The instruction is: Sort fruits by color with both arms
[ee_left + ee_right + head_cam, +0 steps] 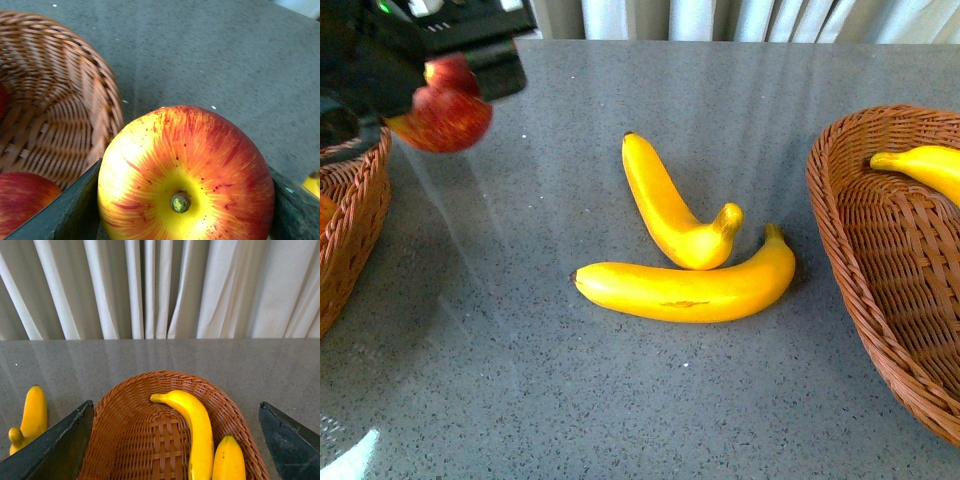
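Two glossy yellow curved bananas lie touching on grey speckled table [520, 380]: upper banana [665, 205] leans on lower banana [690, 290].

Left gripper [185, 170] clamps round red-yellow streaked apple [185, 165] across its girth, just beside left woven wicker basket [107, 100].

Right gripper [175, 405]: fingers wide, empty, over right wicker basket [115, 410].

Judgement: fruit rigid, slick, likely light. Take upper banana first, across mid-body.

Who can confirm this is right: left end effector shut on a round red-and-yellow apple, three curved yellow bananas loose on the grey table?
Two, not three: the front view shows two curved yellow bananas, touching, loose on the grey table. Left end effector is indeed shut on the round red-and-yellow apple.
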Motion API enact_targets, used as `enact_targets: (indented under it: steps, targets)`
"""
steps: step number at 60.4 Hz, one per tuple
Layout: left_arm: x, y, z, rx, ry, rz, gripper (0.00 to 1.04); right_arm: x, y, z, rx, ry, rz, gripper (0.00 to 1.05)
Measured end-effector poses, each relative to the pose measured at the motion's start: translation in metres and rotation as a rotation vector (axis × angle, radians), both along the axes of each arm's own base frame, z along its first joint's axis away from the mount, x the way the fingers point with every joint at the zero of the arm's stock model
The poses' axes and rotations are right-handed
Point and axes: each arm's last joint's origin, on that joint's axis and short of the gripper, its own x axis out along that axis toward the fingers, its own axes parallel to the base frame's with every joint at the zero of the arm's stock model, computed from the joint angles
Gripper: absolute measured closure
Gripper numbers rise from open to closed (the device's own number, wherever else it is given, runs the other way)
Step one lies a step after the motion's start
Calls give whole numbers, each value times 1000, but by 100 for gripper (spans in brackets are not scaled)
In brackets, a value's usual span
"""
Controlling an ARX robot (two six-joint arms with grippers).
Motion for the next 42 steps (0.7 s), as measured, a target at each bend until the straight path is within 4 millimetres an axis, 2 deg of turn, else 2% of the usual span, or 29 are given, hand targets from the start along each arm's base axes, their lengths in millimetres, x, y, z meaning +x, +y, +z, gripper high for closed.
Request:
enact_targets:
  steps: [14,17,18,24,33,42]
  targets:
    - [8,33,-11,33,15,119,30,0,0,0,0,0,0,9]
    - [8,36,-13,25,21,120,26,0,0,0,0,0,0,9]
    - [8,37,-14,22,24,118,21,0,0,0,0,0,0,9]
    - [8,37,-15,14,18,109,7,0,0,0,0,0,0,9]
    - [9,37,-13,4,-1,101,9,0,0,0,0,0,0,9]
    - [4,40,-1,-30,-64,65,9,0,0,0,0,0,0,9]
